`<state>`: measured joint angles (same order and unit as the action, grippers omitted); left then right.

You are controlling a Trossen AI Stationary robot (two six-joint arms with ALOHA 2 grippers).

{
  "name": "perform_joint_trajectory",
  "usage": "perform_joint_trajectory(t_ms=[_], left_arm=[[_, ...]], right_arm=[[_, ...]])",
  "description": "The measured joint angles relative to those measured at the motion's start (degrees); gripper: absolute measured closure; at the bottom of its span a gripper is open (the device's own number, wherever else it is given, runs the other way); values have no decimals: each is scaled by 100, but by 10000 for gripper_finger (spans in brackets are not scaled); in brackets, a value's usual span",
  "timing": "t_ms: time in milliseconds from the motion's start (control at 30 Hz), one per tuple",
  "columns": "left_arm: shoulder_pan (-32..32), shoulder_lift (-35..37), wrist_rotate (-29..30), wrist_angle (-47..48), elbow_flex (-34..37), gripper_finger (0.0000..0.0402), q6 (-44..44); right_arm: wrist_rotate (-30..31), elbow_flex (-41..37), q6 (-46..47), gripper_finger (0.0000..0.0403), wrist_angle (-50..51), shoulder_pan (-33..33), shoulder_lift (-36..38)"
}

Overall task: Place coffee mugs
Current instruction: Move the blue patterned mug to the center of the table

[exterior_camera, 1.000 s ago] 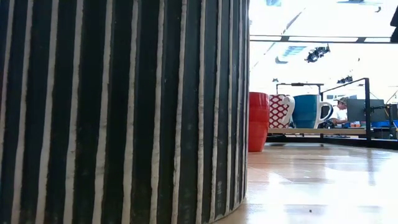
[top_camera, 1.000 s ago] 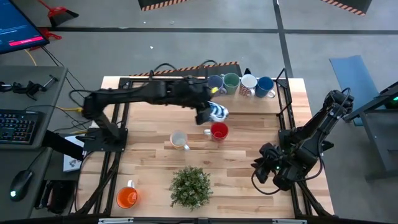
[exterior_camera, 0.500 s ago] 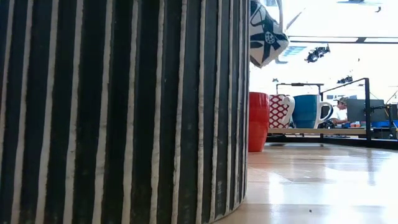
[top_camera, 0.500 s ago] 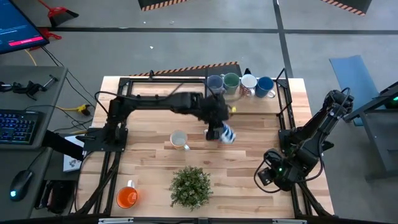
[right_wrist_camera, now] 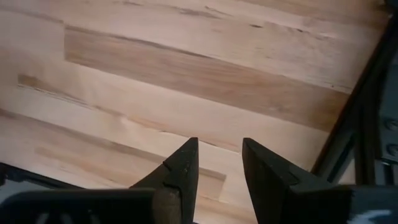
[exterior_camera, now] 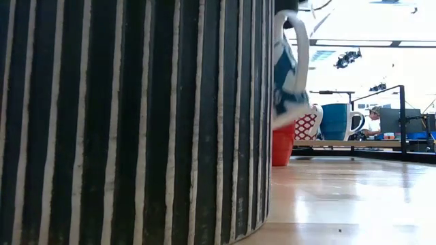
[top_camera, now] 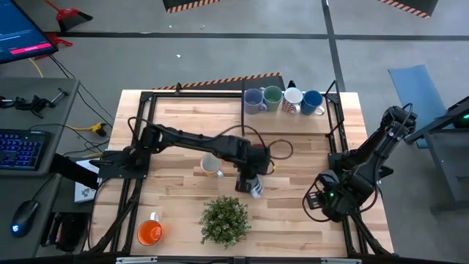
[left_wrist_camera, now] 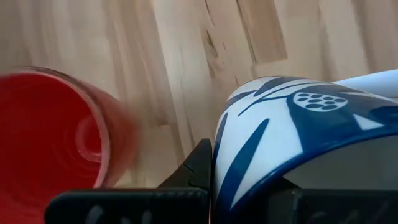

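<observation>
left gripper [top_camera: 251, 183] pinching the blue-patterned mug [exterior_camera: 289, 68] | right gripper [right_wrist_camera: 217, 165] spread, idling | red mug [left_wrist_camera: 53, 130] right beside it, so I'm lowering gently

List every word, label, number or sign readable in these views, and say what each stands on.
None can be read.
Monitor beside the table: a red band of text, too small to read.
Blue and white mug in the left gripper: only a painted pattern, no lettering.
Row of mugs: no legible print.
</observation>
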<state>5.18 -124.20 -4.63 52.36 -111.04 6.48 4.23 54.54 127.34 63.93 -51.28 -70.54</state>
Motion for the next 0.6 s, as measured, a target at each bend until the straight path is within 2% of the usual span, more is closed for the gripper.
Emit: perform_joint_trajectory(t_ms=[300,600], left_arm=[[145,-351,313,109,0,392,113],[116,-392,688,241,0,383,125]], right_arm=[[38,0,-16,297,-140,67,0],[456,0,-35,297,-211,67,-1]])
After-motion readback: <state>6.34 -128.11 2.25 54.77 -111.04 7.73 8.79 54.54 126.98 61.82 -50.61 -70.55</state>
